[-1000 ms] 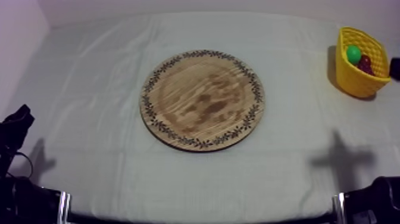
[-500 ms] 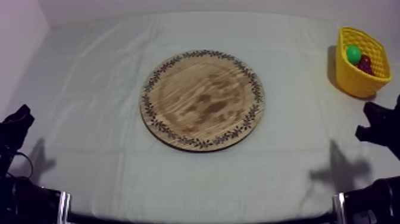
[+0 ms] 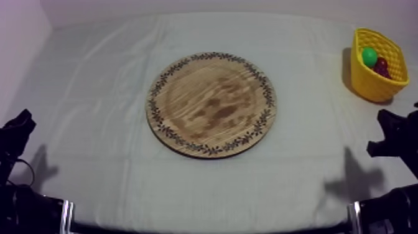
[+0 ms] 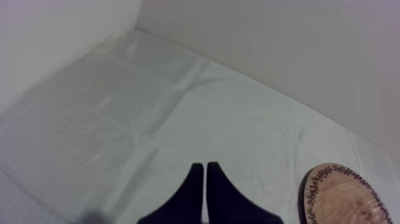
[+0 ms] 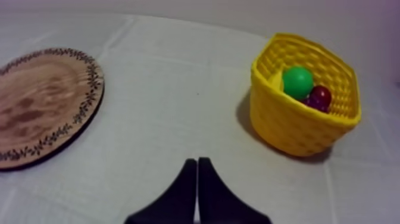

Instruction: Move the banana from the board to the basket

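Banana is hard to make out: a pale yellow sliver point(image 5: 275, 80) sits inside the yellow basket point(image 5: 297, 128), tucked against the wall beside a green round fruit point(image 5: 297, 81). It may be the banana, but it blends with the weave. A small red fruit point(image 5: 322, 95) touches the green one, its lower part hidden by the rim.

The round wooden board point(image 3: 211, 104), with a patterned rim, lies mid-table and is cut off in both wrist views. The basket stands at the table's far right corner, well apart from the board.

Left gripper point(image 4: 204, 167): fingers pressed together in a narrow wedge, holding nothing, over bare cloth at the table's left edge. Right gripper point(image 5: 196, 162): fingers likewise together, nothing between them, over cloth in front of the basket. Right arm point(image 3: 398, 140) is cut off at the table's right side, near the basket.
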Controlling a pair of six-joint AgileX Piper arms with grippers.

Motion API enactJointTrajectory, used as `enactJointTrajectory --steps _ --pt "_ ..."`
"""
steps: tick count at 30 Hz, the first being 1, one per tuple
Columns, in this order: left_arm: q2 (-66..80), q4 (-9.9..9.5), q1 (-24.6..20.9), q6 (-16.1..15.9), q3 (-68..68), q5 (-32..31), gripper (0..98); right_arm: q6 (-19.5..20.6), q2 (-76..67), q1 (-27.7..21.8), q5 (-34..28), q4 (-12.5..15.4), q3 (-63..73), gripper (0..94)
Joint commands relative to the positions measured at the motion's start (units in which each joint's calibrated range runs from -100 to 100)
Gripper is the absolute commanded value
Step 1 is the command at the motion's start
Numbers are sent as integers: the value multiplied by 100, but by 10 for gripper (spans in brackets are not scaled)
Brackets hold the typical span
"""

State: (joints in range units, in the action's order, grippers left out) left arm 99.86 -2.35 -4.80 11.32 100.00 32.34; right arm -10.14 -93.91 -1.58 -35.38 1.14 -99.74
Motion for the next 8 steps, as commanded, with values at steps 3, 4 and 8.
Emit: enactJointTrajectory --steps 3,4,8 --pt "-4 -2 -1 -1 0 0 1 -87 -121 129 -44 -5 -3 5" --pt "-4 -2 -1 -1 0 0 1 -80 -138 156 -51 -5 -3 5" --pt "-4 -2 -1 -2 0 0 1 -50 -167 169 -63 -4 -3 5"
